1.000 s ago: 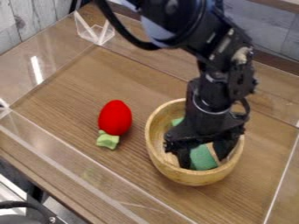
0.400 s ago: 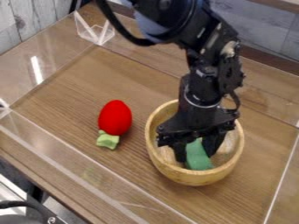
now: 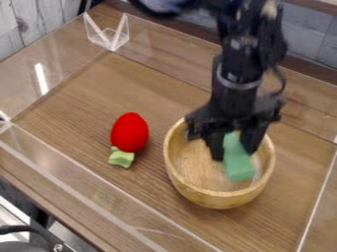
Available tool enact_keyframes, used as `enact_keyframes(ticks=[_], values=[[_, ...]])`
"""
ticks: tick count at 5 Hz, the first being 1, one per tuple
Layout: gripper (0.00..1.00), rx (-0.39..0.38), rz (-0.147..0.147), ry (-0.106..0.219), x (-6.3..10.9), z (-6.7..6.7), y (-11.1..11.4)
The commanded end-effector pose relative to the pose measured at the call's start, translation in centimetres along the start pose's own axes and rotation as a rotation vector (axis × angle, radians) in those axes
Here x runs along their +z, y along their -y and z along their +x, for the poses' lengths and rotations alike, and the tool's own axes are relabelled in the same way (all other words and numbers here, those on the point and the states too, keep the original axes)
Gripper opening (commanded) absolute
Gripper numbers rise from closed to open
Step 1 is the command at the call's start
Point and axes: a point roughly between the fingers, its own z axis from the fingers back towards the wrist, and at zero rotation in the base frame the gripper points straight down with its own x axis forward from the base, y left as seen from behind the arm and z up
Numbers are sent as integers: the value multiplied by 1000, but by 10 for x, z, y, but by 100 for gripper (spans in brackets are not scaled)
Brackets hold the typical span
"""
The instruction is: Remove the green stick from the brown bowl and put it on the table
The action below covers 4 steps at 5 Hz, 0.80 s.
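The brown bowl (image 3: 182, 180) sits at the right of the table (image 3: 79, 103). The black gripper (image 3: 235, 146) hangs over the bowl's middle, pointing down, with its fingers closed on the green stick (image 3: 238, 159). The mint-green block stands almost upright between the fingers, its lower end just inside the bowl's rim line. I cannot tell whether that end still touches the bowl's floor.
A red strawberry toy (image 3: 128, 129) with a pale-green stem lies on the table left of the bowl. Clear acrylic walls (image 3: 105, 34) edge the tabletop at the back, left and front. Bare wood stretches left of and behind the bowl.
The gripper has closed on the green stick and risen, bringing the stick up from the bowl's floor. The arm now stands more upright over the bowl.
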Motion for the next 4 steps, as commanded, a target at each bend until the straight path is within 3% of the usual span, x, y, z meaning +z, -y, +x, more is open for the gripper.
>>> enact_keyframes(ticks=[1, 3, 4], values=[[0, 39, -83, 1, 39, 10, 10], [0, 156, -142, -30, 65, 21, 18], [0, 193, -154, -33, 73, 27, 8]])
